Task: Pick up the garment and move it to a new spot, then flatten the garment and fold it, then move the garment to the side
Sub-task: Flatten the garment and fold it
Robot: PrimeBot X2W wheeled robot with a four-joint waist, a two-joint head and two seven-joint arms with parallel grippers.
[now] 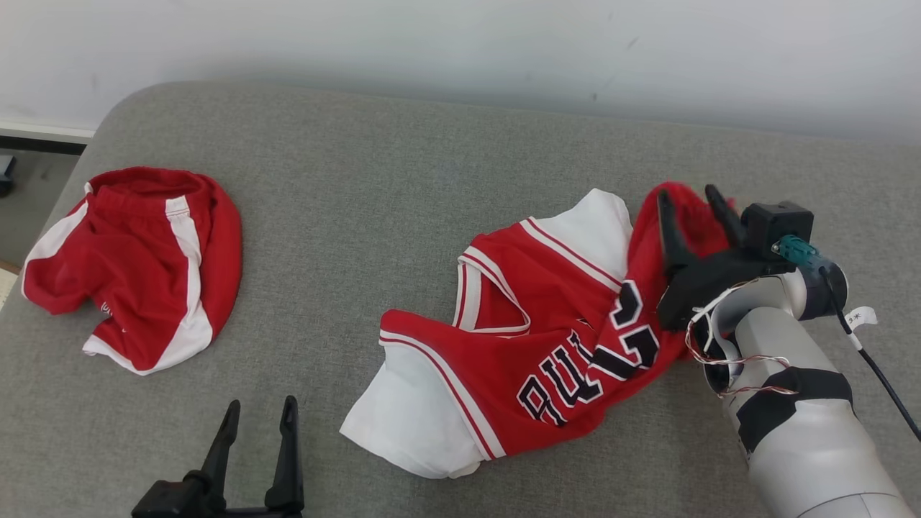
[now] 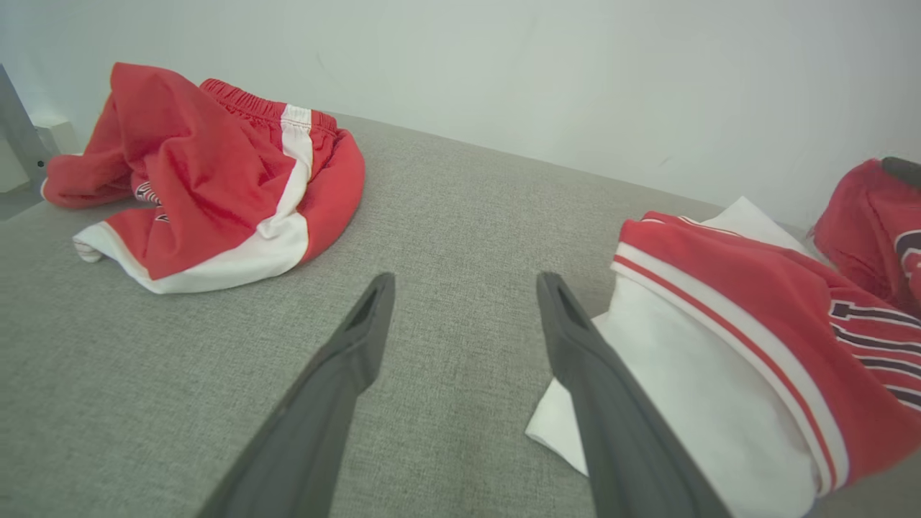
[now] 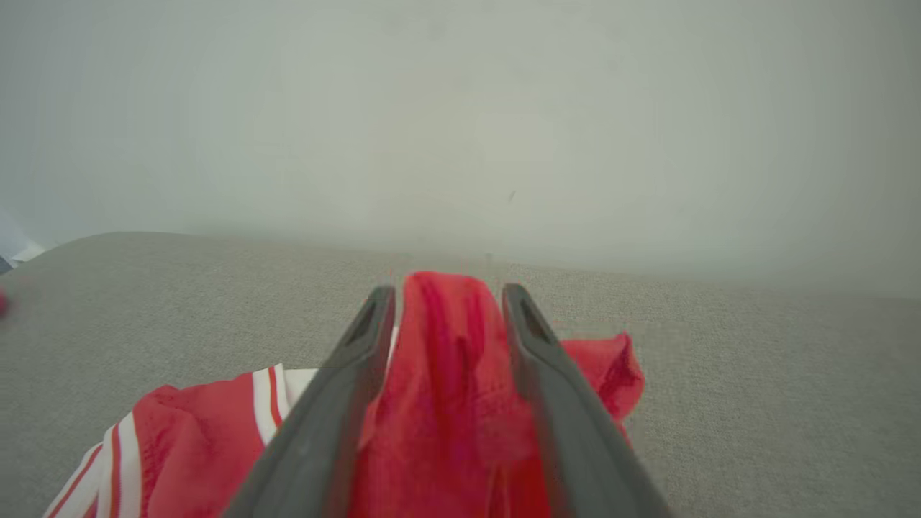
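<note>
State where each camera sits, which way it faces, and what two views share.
Head: high, looking down on the grey pad, jersey and shorts; left gripper at lower left, right gripper and pale forearm at right.
Left wrist: low over the pad, facing the wall; own open fingers.
Right wrist: low, facing the wall; own fingers parted around red jersey cloth.
Shared: head and left wrist both show shorts and jersey.

You've got crumpled red shorts point(image 1: 137, 266) with white side stripes far left, grey fabric-covered desk point(image 1: 403, 173), white wall point(image 1: 460, 43) behind
</note>
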